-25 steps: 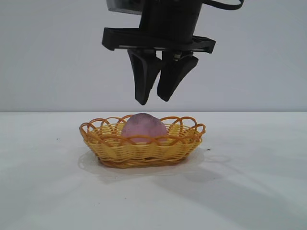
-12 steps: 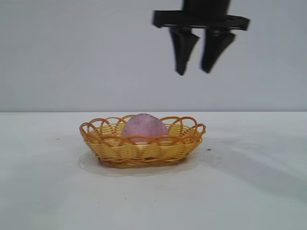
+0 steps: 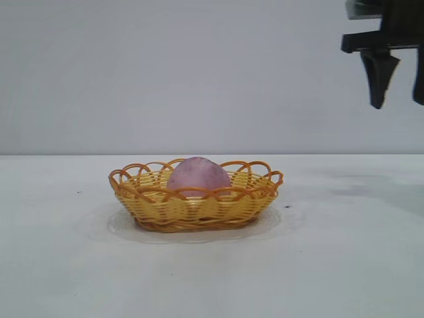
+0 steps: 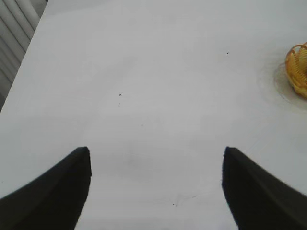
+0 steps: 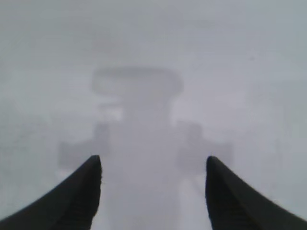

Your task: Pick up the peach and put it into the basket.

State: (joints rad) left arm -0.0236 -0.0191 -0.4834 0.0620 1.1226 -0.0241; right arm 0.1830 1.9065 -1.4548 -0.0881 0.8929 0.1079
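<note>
The pinkish-purple peach [image 3: 198, 177] rests inside the yellow woven basket [image 3: 152, 205] with its orange looped rim, at the middle of the white table. My right gripper [image 3: 399, 103] hangs high at the exterior view's right edge, well away from the basket, open and empty. The right wrist view shows its gripper [image 5: 153, 160] with only bare table and the arm's shadow between the fingers. My left gripper [image 4: 156, 151] is open over bare table; a piece of the basket [image 4: 297, 69] shows at that view's edge.
The white table [image 3: 331, 265] spreads wide on all sides of the basket. A grey wall stands behind it. In the left wrist view the table's edge [image 4: 26, 52] runs along one side, with slats beyond it.
My right gripper has risen from just above the peach and swung far to the right, its fingers spreading wider. The peach and basket stay put. The left arm has not moved.
</note>
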